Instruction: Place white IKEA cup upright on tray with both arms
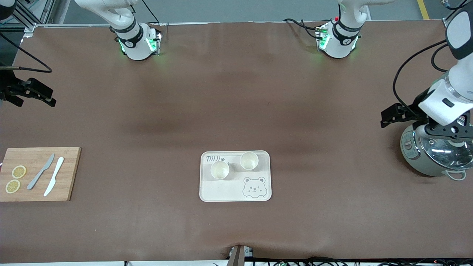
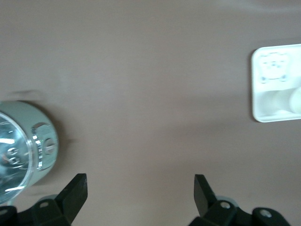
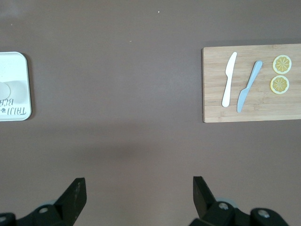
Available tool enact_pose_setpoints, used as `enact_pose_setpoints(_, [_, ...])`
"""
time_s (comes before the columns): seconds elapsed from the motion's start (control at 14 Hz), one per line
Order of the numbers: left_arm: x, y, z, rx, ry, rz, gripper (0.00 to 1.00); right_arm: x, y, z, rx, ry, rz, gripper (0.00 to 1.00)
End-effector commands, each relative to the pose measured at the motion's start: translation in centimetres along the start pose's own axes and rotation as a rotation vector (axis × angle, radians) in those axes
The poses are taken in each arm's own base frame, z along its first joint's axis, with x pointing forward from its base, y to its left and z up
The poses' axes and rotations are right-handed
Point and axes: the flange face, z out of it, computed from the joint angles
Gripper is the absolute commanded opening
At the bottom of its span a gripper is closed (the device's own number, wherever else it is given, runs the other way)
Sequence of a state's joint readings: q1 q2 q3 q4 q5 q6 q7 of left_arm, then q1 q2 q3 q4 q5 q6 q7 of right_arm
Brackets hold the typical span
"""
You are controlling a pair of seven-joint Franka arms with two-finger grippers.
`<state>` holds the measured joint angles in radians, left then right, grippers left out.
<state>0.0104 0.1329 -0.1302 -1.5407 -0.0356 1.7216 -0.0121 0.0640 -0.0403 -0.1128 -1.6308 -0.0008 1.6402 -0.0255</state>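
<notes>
Both grippers are standing off at the table's ends, well apart from the tray (image 1: 235,195), and the left arm is moving while the right arm is waiting. We are seeing the left gripper (image 2: 141,193) hanging over bare brown table (image 1: 236,92) just beside a grey cooker with a glass lid (image 1: 432,153) at the left arm's end; in its own wrist view its two black fingers (image 2: 75,190) are spread wide with nothing between them. The right gripper (image 3: 139,194) is hanging over bare table at the right arm's end, its fingers likewise spread wide and empty.

From the front camera we are seeing two white cups standing upright, mouths up, on the cream tray near the middle of the table. One cup (image 1: 249,160) is sitting toward the left arm's end of the tray; the other cup (image 1: 220,170) is beside it, a little nearer the front camera. The bear face (image 1: 254,187) is showing on the tray's nearer part.

The left wrist view is catching only a blurred edge of the tray (image 2: 256,84), enough for the bear drawing but not for telling the cups apart. The right wrist view is showing the tray's lettered edge (image 3: 19,112) and, more plainly, the wooden cutting board (image 3: 249,110) with a white knife (image 3: 229,79), a grey knife (image 3: 249,86) and two lemon slices (image 3: 281,74), which the left wrist view is not showing at all.
</notes>
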Motion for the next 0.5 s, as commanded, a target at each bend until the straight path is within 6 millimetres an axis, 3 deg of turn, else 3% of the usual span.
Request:
enact_pose_setpoints(0.0, [-0.18, 1.72, -0.57, -0.026, 0.019, 0.079, 1.0, 0.85, 0.75, -0.16, -0.015, 0.005, 0.014, 1.0])
enact_pose_setpoints(0.43, [-0.37, 1.97, -0.14, 0.04, 0.0, 0.112, 1.0, 1.66, 1.09, -0.67, -0.018, 0.062, 0.02, 1.0])
